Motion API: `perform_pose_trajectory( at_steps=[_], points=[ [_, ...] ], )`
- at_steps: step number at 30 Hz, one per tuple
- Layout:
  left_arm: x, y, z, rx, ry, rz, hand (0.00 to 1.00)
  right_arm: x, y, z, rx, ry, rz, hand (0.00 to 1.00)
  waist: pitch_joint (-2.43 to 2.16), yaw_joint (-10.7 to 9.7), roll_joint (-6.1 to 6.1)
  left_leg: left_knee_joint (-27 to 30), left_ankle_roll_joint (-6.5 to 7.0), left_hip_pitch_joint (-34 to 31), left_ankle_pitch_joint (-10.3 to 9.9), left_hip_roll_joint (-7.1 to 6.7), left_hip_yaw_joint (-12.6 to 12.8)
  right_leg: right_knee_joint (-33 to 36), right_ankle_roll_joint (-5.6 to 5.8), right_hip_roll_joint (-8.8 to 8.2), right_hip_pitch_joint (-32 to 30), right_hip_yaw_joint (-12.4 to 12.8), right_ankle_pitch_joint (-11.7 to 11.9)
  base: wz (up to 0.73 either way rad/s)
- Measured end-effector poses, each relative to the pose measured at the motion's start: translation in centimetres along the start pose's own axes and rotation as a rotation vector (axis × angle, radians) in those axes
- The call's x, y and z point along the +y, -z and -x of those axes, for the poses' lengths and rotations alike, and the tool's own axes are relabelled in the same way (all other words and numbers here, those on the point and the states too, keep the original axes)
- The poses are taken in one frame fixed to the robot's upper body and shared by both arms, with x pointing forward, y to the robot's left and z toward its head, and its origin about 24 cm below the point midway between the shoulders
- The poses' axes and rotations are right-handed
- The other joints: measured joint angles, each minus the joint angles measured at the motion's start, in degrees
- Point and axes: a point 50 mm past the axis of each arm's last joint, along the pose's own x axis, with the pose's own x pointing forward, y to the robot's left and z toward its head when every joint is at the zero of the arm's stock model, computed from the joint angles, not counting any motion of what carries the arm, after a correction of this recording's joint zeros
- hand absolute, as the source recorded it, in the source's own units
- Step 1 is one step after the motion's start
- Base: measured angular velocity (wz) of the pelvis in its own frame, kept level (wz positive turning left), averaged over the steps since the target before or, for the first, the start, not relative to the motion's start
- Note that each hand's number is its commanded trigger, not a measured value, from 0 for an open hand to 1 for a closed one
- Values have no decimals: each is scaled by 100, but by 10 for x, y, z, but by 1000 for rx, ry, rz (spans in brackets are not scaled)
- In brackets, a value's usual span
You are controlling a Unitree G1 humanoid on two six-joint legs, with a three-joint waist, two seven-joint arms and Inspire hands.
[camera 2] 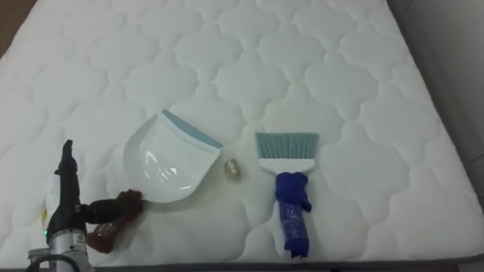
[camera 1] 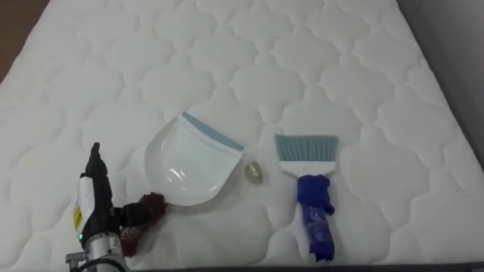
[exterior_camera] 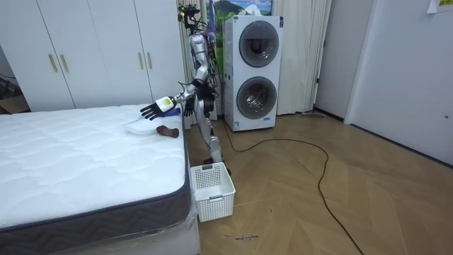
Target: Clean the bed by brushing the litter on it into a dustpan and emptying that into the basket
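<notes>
Bright, even room light — soft glare on the dustpan (camera 1: 189,162).

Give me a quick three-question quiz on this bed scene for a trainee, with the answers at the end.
1. True or false: the brush lies inside the dustpan.
2. Which thing lies between the dustpan and the brush? A) a small beige scrap; B) a sock; C) a cup.
3. Fill in: the robot's left hand, fingers straight, is at the dustpan's dark red ____.

Key:
1. False: the brush lies apart from the dustpan on the mattress, to its right.
2. A.
3. handle.
</notes>
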Motion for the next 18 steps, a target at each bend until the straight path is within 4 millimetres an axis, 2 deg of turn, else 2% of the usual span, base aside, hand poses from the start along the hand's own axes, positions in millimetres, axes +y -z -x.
perform_pose_trajectory(
  at_steps=[9, 11, 15, 18],
  points=[
    [-12, 10, -7, 60, 66, -69, 0, -5, -22, -5, -53, 40, 52, 0, 52, -55, 125, 450, 0, -602, -1, 7, -35, 241, -13, -20, -517, 49, 7, -4],
    [-12, 10, -8, 66, 82, -65, 0, -7, -24, -6, -48, 57, 53, 0, 75, -162, 179, 619, -1, -786, -2, 4, -73, 318, -13, -35, -611, 28, 7, 20],
    [-13, 11, -9, 82, 81, -58, 0, -9, -29, -7, -54, 72, 63, 0, 79, -174, 214, 625, -1, -930, -2, 11, -73, 478, -13, -46, -853, 7, 6, -3],
    [-17, 6, -15, 85, 101, -49, 0, -10, -34, -8, -63, 84, 54, 0, 102, -237, 244, 783, 0, -1108, -2, 9, -95, 864, -13, -91, -1129, -30, 4, 6]
  ],
)
